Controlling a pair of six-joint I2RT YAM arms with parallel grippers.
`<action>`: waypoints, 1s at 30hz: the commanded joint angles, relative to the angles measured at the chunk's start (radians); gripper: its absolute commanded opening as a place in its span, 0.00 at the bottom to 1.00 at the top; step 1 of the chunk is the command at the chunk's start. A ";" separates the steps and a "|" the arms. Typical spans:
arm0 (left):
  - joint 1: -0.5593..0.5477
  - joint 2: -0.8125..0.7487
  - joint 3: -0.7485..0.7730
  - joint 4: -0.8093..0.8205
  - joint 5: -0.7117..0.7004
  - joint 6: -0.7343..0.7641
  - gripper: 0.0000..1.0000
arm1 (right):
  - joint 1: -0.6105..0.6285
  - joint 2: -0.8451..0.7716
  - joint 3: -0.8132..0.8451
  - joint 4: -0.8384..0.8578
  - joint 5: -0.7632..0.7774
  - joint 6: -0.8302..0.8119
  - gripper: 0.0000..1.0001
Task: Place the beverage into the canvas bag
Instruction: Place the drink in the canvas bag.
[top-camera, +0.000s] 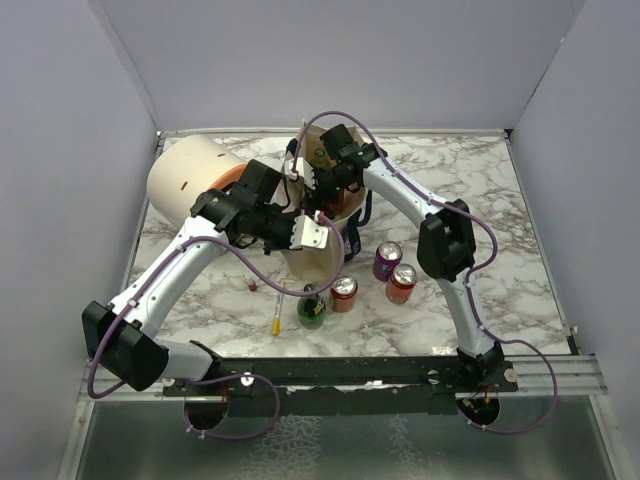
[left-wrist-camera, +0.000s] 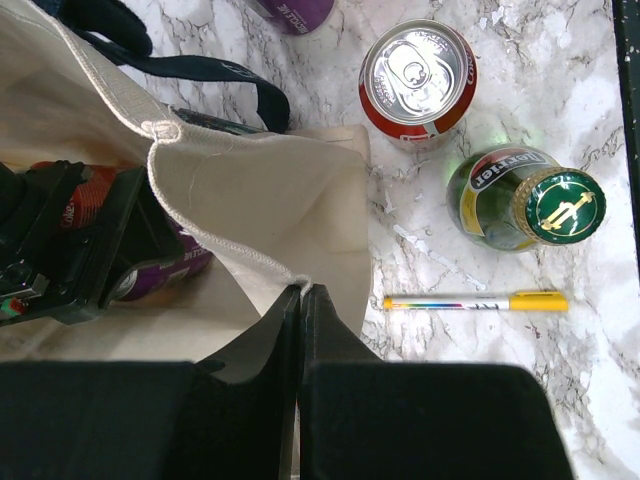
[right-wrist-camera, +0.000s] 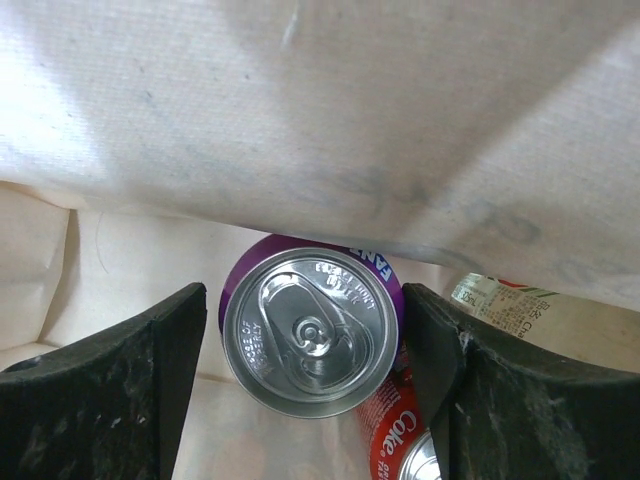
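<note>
The canvas bag (top-camera: 322, 258) stands upright mid-table, its navy handles (left-wrist-camera: 225, 75) hanging over the side. My left gripper (left-wrist-camera: 300, 292) is shut on the bag's hemmed rim (left-wrist-camera: 215, 245) and holds the mouth apart. My right gripper (right-wrist-camera: 305, 312) is down inside the bag (right-wrist-camera: 300, 120), open around an upright purple can (right-wrist-camera: 310, 330). A gap shows between its left finger (right-wrist-camera: 150, 370) and the can, while the right finger (right-wrist-camera: 440, 360) sits right against it. A red Coke can (right-wrist-camera: 400, 445) and another labelled can (right-wrist-camera: 500, 300) lie beside it in the bag.
On the marble in front of the bag stand a red can (left-wrist-camera: 417, 75), a green bottle (left-wrist-camera: 525, 205), a purple can (top-camera: 387, 260) and another red can (top-camera: 401, 283). A yellow-capped pen (left-wrist-camera: 475, 301) lies by the bottle. A cream-and-orange drum (top-camera: 190, 180) lies at back left.
</note>
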 joint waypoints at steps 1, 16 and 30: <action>0.008 0.008 -0.006 -0.003 -0.024 -0.005 0.00 | 0.010 0.001 0.029 0.033 -0.052 0.020 0.79; 0.011 0.006 -0.012 0.006 -0.019 -0.020 0.00 | -0.012 -0.063 0.023 0.110 -0.082 0.142 0.82; 0.012 0.001 -0.019 0.024 -0.013 -0.018 0.00 | -0.073 -0.141 0.016 0.140 -0.103 0.280 0.81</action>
